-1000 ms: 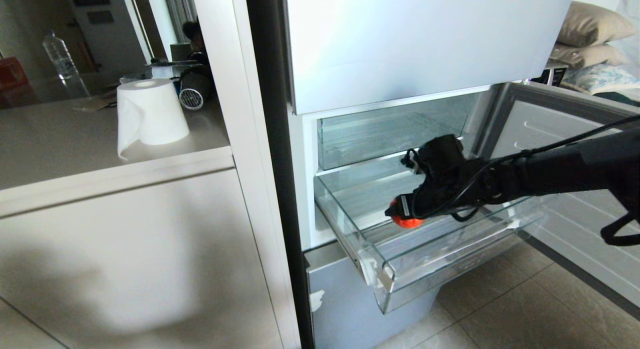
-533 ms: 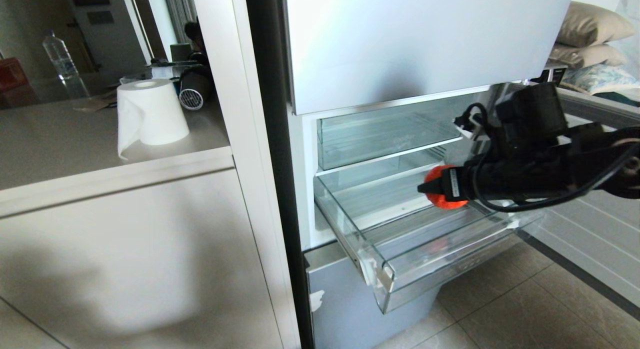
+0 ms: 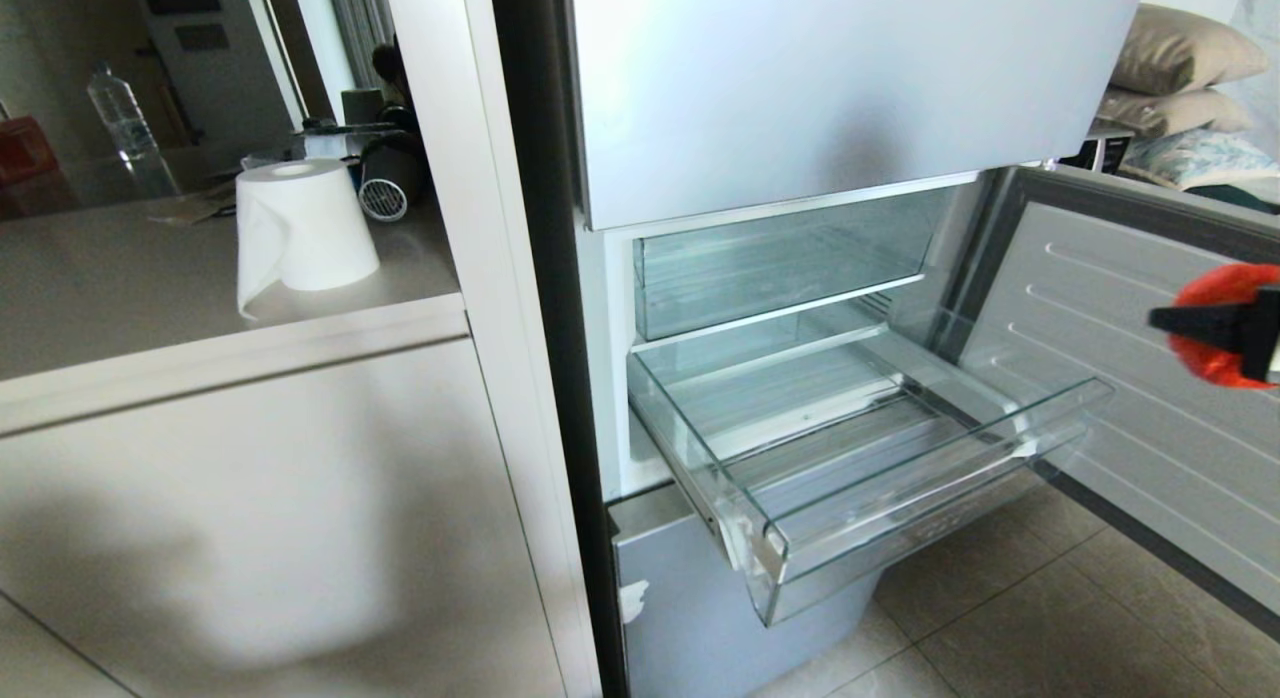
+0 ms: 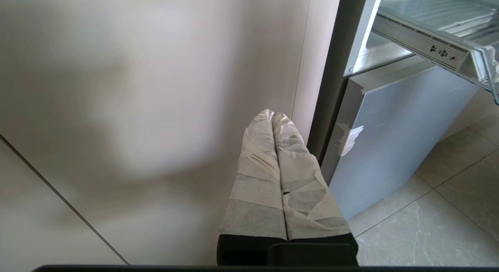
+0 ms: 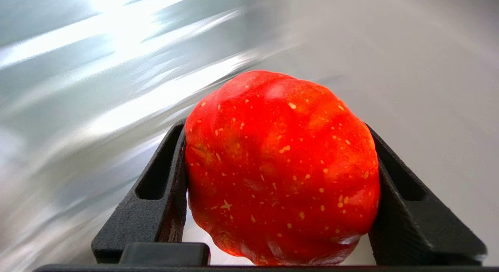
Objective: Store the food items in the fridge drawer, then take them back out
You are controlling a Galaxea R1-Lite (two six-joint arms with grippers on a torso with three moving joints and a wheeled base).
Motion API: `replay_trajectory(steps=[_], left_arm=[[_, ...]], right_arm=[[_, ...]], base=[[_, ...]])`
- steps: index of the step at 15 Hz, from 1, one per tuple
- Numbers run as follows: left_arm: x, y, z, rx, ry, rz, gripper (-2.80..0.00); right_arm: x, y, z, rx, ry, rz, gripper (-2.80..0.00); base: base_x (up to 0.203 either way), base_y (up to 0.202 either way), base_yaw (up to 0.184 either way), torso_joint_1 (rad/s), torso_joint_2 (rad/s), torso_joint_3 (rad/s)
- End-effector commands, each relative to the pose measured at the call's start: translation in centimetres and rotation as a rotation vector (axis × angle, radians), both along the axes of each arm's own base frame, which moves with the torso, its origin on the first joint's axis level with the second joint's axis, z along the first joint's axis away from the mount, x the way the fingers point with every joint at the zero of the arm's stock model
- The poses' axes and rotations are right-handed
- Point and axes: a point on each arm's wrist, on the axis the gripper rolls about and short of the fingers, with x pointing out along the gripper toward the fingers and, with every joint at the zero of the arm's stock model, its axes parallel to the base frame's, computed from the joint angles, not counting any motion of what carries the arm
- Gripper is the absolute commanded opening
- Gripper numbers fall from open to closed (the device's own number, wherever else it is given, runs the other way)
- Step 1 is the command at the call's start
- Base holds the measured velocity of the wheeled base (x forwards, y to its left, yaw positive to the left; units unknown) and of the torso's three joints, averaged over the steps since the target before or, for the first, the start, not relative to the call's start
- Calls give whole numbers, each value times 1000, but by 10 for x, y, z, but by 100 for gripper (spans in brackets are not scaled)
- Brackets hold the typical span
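Observation:
The food item (image 3: 1218,363), a glossy orange-red ribbed ball, hangs at the far right edge of the head view, in front of the open fridge door and clear of the drawer. My right gripper (image 3: 1200,323) is shut on it. In the right wrist view the ball (image 5: 280,166) fills the space between the black fingers (image 5: 160,186) of the right gripper (image 5: 273,128). The fridge drawer (image 3: 930,498) is pulled out, and nothing lies on its ribbed clear floor. My left gripper (image 4: 273,116) hangs parked low beside the cabinet, its tape-wrapped fingers pressed together.
A second clear bin (image 3: 780,268) sits above the drawer inside the fridge. The open door (image 3: 1130,398) stands to the right. A silver-blue lower panel (image 3: 700,598) lies under the drawer. A paper roll (image 3: 300,228) stands on the counter at left.
My right gripper has lifted the food item out of the drawer and drawn back to the right, almost out of the head view. The drawer stays open.

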Motion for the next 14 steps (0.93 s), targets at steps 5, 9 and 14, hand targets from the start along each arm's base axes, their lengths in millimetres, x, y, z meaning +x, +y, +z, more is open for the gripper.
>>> replay_trajectory(steps=[5, 9, 14], left_arm=[[0, 0, 0, 0, 1, 0, -280], [0, 0, 0, 0, 1, 0, -280], [0, 0, 0, 0, 1, 0, -280]], right_arm=[[-47, -103, 31, -115, -282, -654, -280], [-79, -147, 47, -161, -434, -946, -280], [-118, -230, 39, -81, -454, -1203, -280]], base=[[0, 0, 0, 0, 0, 0], [0, 0, 0, 0, 0, 0], [0, 0, 0, 0, 0, 0]])
